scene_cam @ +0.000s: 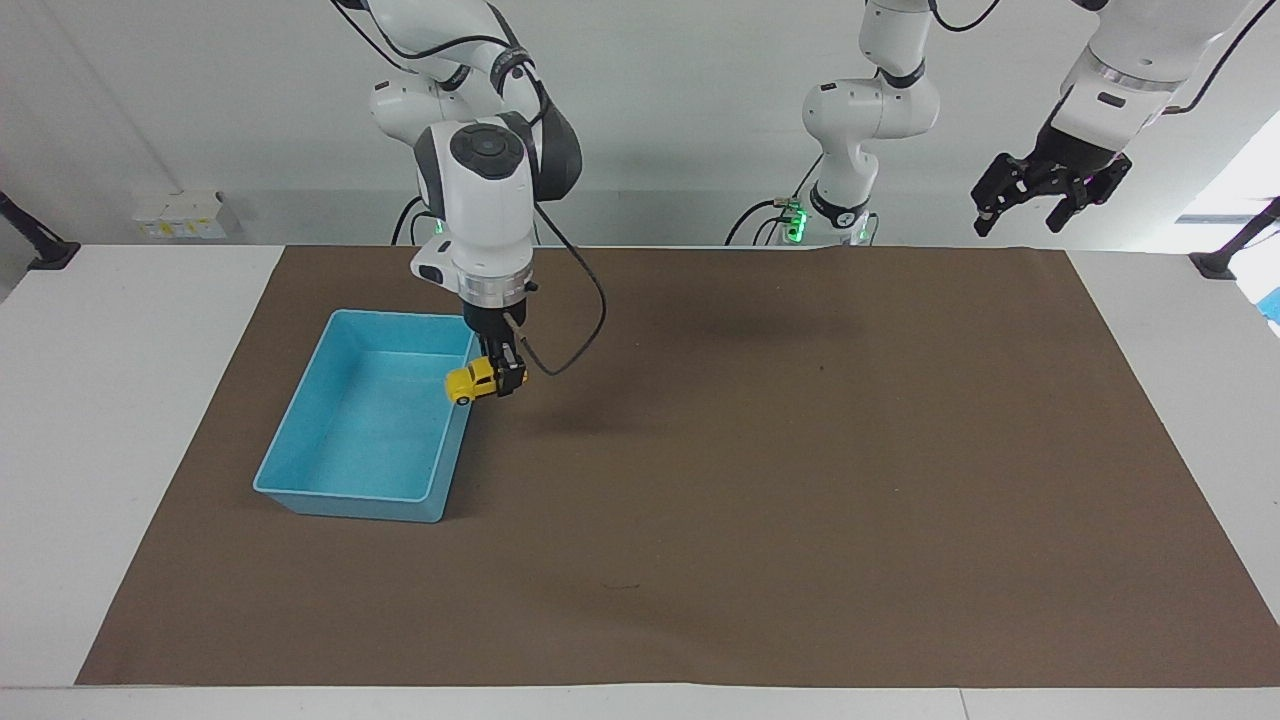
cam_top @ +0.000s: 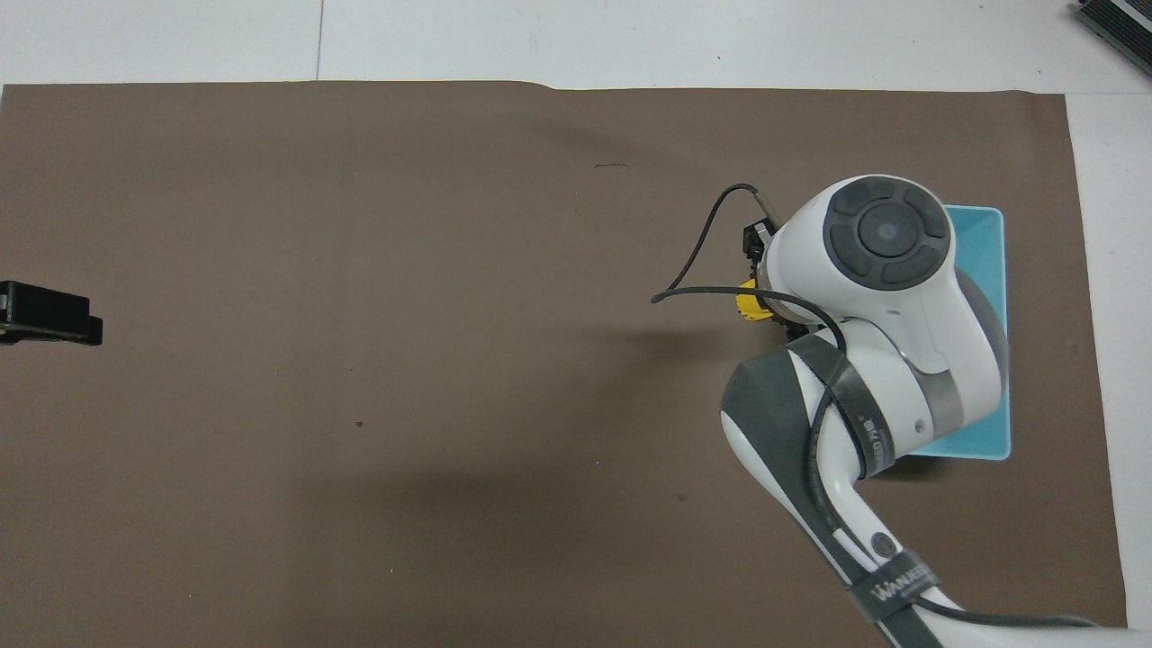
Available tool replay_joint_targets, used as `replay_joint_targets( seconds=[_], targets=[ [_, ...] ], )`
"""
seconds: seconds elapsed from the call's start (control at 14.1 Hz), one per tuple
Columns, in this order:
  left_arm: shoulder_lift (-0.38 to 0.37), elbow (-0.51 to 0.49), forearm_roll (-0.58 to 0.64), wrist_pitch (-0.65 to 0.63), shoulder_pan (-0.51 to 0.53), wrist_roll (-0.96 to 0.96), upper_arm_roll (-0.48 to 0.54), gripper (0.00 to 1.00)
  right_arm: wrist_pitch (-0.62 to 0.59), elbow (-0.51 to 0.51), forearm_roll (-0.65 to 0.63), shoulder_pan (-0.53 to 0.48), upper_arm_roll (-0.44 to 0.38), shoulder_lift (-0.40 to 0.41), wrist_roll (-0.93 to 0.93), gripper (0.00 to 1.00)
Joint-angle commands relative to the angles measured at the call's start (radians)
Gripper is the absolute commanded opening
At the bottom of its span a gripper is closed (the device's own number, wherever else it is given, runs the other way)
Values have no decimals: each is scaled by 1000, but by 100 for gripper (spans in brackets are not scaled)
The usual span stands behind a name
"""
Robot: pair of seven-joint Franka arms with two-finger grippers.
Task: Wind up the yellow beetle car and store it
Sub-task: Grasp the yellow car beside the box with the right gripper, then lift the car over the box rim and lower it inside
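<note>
My right gripper [scene_cam: 503, 380] is shut on the yellow beetle car [scene_cam: 468, 382] and holds it in the air, over the mat beside the blue bin [scene_cam: 345, 497] on the side toward the table's middle. The car tilts, nose toward the bin. In the overhead view only a sliver of the car [cam_top: 749, 302] shows beside the right wrist, which covers most of the bin [cam_top: 983, 229]. My left gripper [scene_cam: 1020, 215] is open and empty, raised high over the middle of the mat's side at the left arm's end, and it waits there.
A brown mat [scene_cam: 760, 480] covers most of the white table. The bin stands at the right arm's end of the mat. A black cable loops from the right wrist [scene_cam: 590, 310].
</note>
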Motion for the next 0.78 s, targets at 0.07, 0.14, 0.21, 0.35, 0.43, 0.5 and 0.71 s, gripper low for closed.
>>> replay_joint_targets(
  seconds=[0.07,0.14,0.21,0.35,0.43,0.5,0.71],
  targets=[
    [-37,-43,-26,3,8,5,0,100,-15,6,99,-90,1,-39,-299,0],
    [-39,-43,-26,4,8,5,0,100,-18,6,100,-104,1,-42,-365,0],
    [-39,-43,-26,4,8,11,-2,100,-34,6,100,-119,2,-48,-433,0],
    [-39,-43,-24,1,8,15,-2,100,-45,4,102,-129,1,-56,-539,0],
    [-39,-43,-26,0,8,12,-2,100,-66,3,105,-141,1,-63,-589,0],
    [-39,-43,-26,-2,8,12,-2,100,-89,3,105,-142,1,-65,-645,0],
    [-40,-43,-24,-8,8,12,-2,100,-140,-10,105,-158,-1,-80,-829,0]
  ],
)
